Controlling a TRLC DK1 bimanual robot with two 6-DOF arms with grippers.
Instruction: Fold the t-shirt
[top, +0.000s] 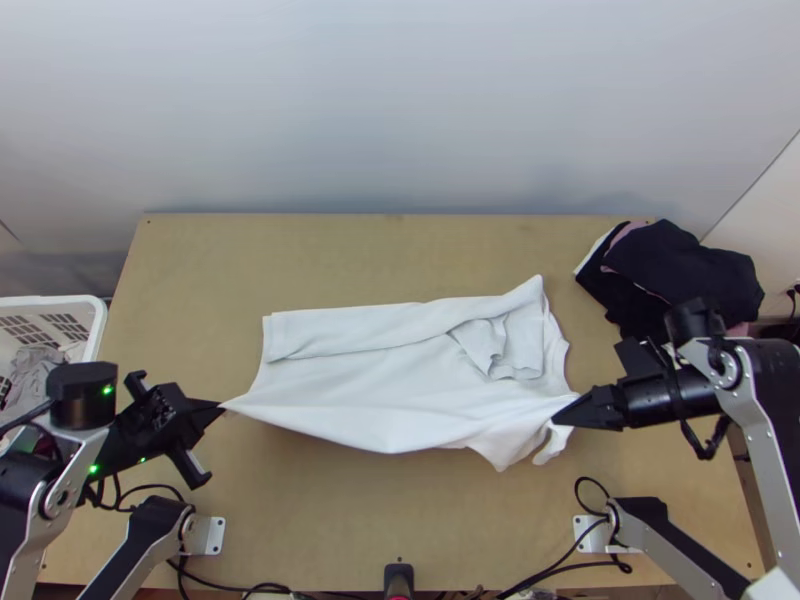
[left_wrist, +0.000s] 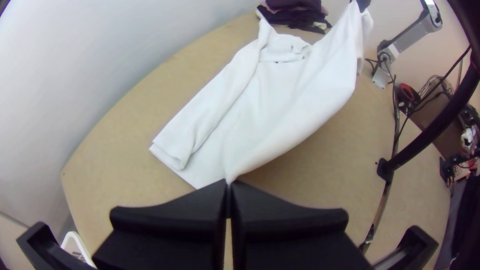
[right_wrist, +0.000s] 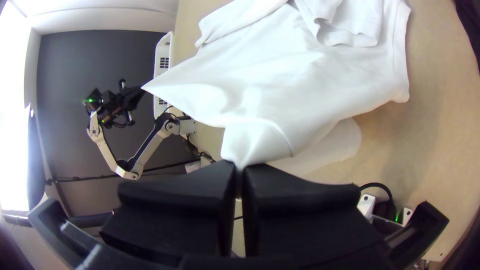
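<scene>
Top view: bright, even, diffuse light over the bench (top: 350, 520); pale wall (top: 400, 90), faintly shaded at its foot; soft-edged shadow under the near edge of the white T-shirt (top: 370, 395); small green lamps (top: 107, 390) glowing on the left arm (top: 70, 470). Left wrist view: bright; bench edge bowed by the fisheye; corners darkened. Right wrist view: strong white glare from a bright pane (right_wrist: 11, 100) at the left border; dark grey wall section (right_wrist: 65, 55) beside it; pale cloth brightly lit; lower corners dark.

top: high, steeply down, farther | wrist-cams: nearer, across table (top: 200, 260) | wrist-cams share: t-shirt (top: 350, 390)
</scene>
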